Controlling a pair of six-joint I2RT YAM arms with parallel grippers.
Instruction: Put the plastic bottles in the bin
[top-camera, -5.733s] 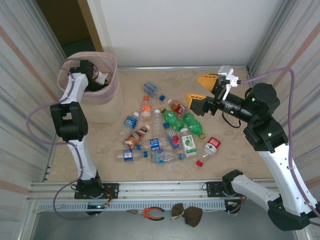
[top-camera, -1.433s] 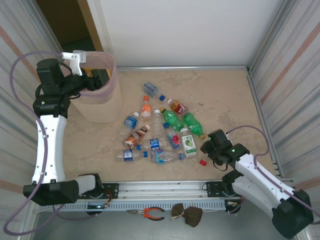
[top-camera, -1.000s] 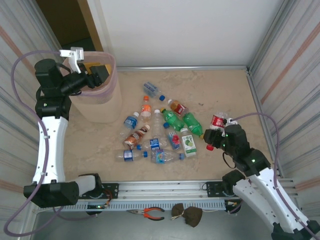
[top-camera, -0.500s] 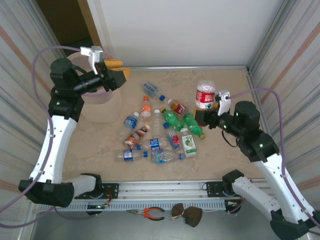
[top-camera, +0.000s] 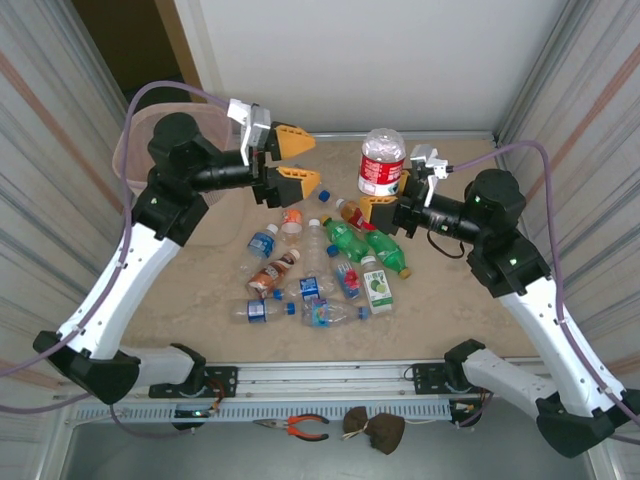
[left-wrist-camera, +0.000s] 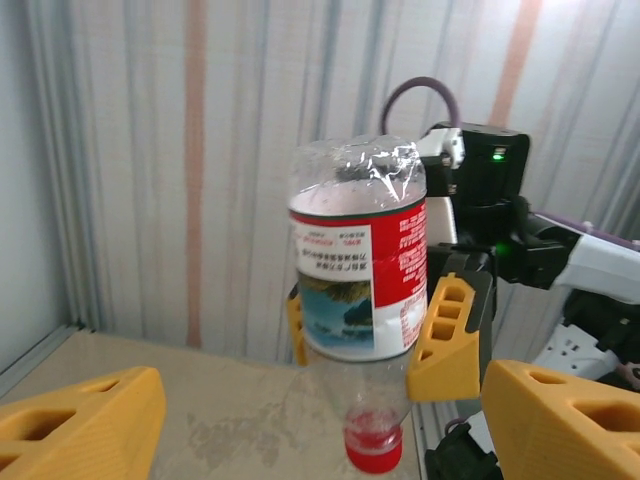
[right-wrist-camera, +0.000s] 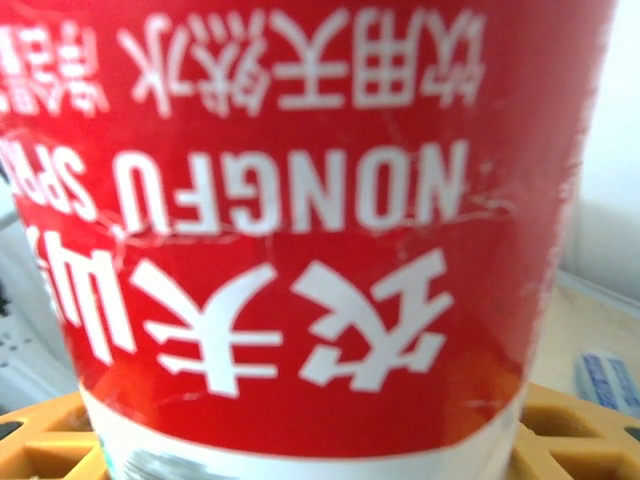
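Above the bench (top-camera: 440, 290), my right tool (top-camera: 385, 207) pinches a seemingly light, crushable red-labelled bottle (top-camera: 380, 158) at its shoulder; my left tool (top-camera: 296, 160) gapes empty.

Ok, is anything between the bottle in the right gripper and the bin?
Yes. In the top view the open left gripper and its arm lie between the red-labelled bottle, held by the right gripper, and the bin at far left.
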